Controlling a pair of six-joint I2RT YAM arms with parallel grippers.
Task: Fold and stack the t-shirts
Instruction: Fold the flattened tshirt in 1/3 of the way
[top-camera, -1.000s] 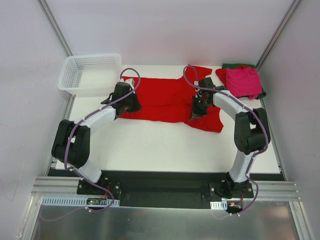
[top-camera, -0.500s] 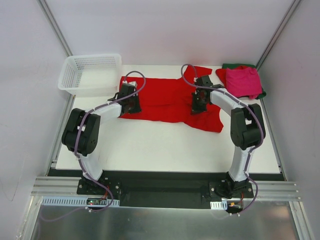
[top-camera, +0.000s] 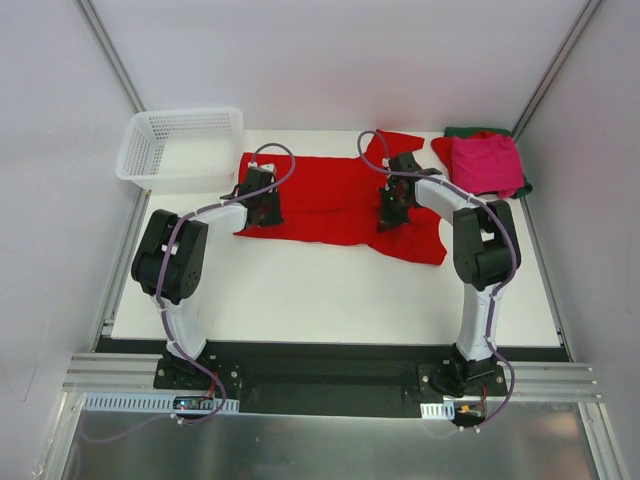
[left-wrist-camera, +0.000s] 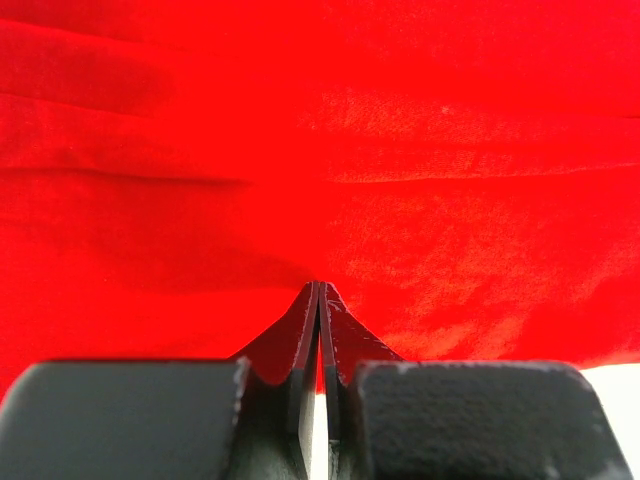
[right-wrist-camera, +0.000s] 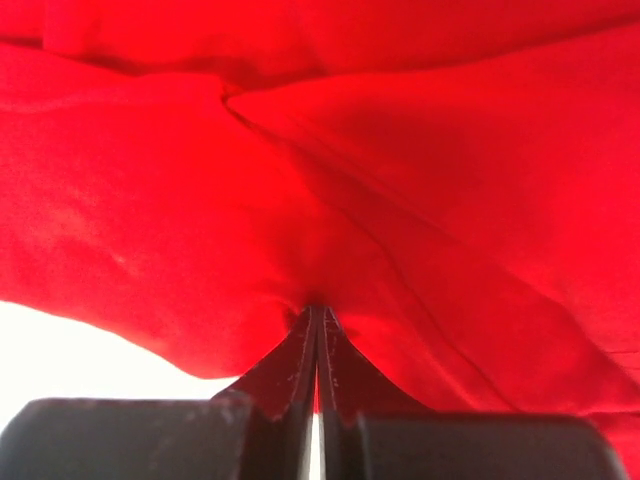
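Observation:
A bright red t-shirt lies spread lengthwise across the far half of the white table. My left gripper is shut, resting on the shirt near its left end; in the left wrist view the cloth lies flat under the closed gripper. My right gripper is shut, resting on the shirt further right; the right wrist view shows red cloth lying under the closed gripper. A folded magenta-pink t-shirt rests on a dark green one at the far right corner.
A white mesh basket stands at the far left corner, just left of the red shirt. One sleeve of the red shirt hangs toward the near side at the right. Grey walls close in both sides.
Both grippers have come down lower onto the shirt; the shirt's spread and width are unchanged.

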